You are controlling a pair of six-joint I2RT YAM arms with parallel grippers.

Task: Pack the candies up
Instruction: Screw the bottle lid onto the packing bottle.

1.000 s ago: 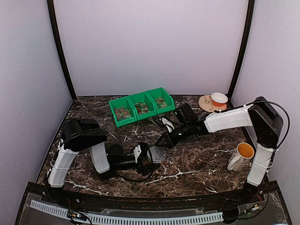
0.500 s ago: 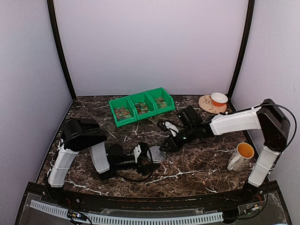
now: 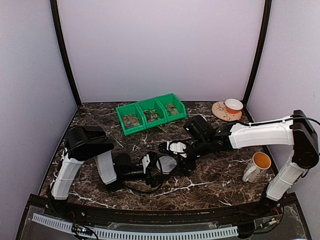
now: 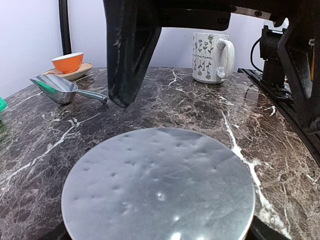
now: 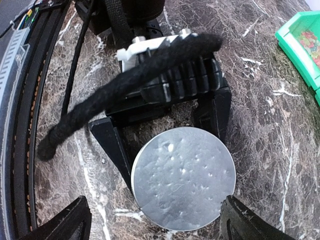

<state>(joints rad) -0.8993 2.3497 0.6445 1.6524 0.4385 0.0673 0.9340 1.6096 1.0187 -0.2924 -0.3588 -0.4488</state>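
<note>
The candies (image 3: 151,115) are tiny mixed-colour sweets lying in three joined green bins (image 3: 125,129) at the back; one bin corner with candies (image 5: 311,41) also shows in the right wrist view. A small jar topped by a round grey lid (image 5: 183,185) stands in front of the left arm. My left gripper (image 3: 162,165) is shut on the jar, its black fingers (image 5: 111,146) flanking the lid. Directly over the lid (image 4: 159,186) hovers my right gripper (image 5: 160,226), open, one fingertip on each side and clear of the rim. Its finger (image 4: 131,50) hangs above the lid in the left wrist view.
A metal scoop (image 4: 58,89) lies on the marble behind the jar. A white flowered mug (image 3: 256,167) stands at the right. An orange bowl on a saucer (image 3: 233,106) sits at the back right. A black cable (image 5: 125,92) crosses over the left gripper.
My right gripper moved toward the front, staying near the jar's lid, and went from shut to wide open. The left gripper and jar stayed still.
</note>
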